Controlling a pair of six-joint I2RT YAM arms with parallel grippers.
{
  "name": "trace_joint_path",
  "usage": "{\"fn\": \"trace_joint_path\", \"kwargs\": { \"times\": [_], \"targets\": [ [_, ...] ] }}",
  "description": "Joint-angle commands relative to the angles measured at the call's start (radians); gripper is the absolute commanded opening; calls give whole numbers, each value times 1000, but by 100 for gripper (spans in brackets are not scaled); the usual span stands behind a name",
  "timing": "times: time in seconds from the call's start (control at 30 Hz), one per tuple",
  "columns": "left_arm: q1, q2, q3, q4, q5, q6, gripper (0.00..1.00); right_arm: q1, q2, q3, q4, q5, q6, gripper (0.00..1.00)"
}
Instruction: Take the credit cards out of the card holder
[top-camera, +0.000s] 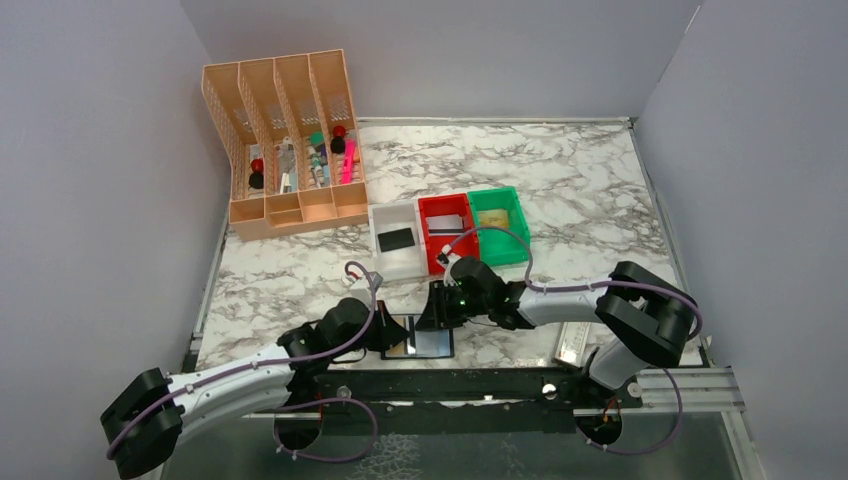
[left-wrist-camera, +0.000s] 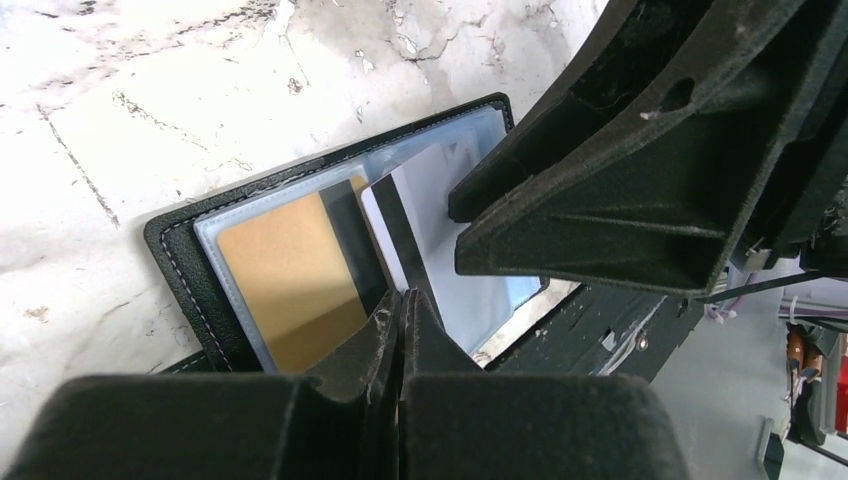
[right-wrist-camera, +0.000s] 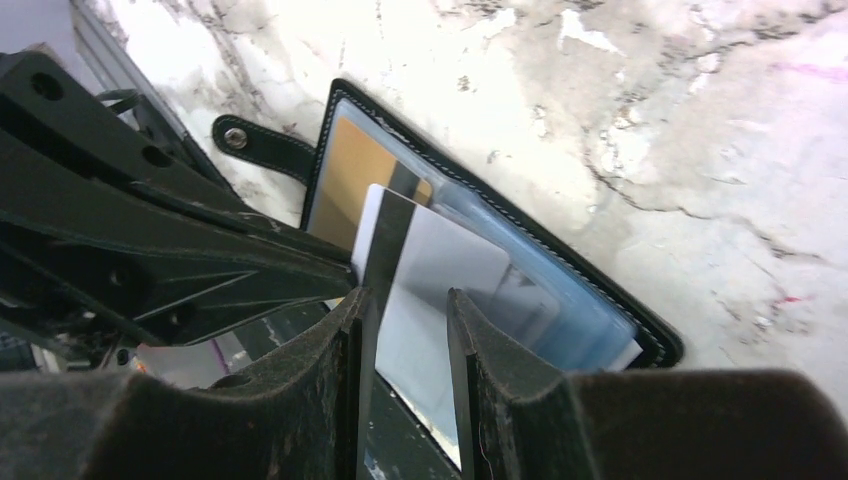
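The card holder (top-camera: 432, 346) lies open at the table's near edge, black-edged (left-wrist-camera: 175, 260) with blue-grey pockets (right-wrist-camera: 590, 325) and a small black tab (right-wrist-camera: 262, 143). A gold card (left-wrist-camera: 285, 275) sits in a pocket. A white card with a black stripe (right-wrist-camera: 440, 260) sticks partly out of a pocket. My left gripper (left-wrist-camera: 402, 300) is shut, its tips resting on the holder beside the gold card. My right gripper (right-wrist-camera: 405, 305) is open, its fingers both over the white card. The two grippers (top-camera: 395, 335) (top-camera: 437, 312) are close together.
A white bin with a black card (top-camera: 396, 238), a red bin with a white card (top-camera: 447, 226) and a green bin with a gold card (top-camera: 495, 217) stand behind the holder. An orange file organizer (top-camera: 290, 150) is at the back left. A whitish case (top-camera: 572, 343) lies at the near right.
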Motion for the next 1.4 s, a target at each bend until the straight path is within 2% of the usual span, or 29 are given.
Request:
{"fn": "trace_joint_path", "kwargs": {
  "times": [0.0, 0.3, 0.77, 1.1, 1.13, 1.23, 1.37],
  "targets": [
    [-6, -33, 32, -1, -16, -5, 0, 6, -5, -1, -115, 89, -39, 38],
    [-6, -54, 49, -38, -23, 1, 0, 6, 92, 2, -70, 63, -25, 38],
    [-6, -128, 105, -236, -112, 23, 0, 4, 82, 1, -114, 112, -28, 38],
    [-6, -141, 103, -230, -97, 27, 0, 5, 58, -1, -111, 106, -22, 38],
    [-6, -137, 98, -219, -91, 27, 2, 4, 51, -3, -106, 102, -22, 38],
    [-6, -109, 78, -174, -74, 14, 22, 5, 45, -1, -104, 93, -17, 38],
    [-6, -46, 61, -121, -57, 1, 31, 5, 27, 0, -104, 87, -18, 38]
  ]
}}
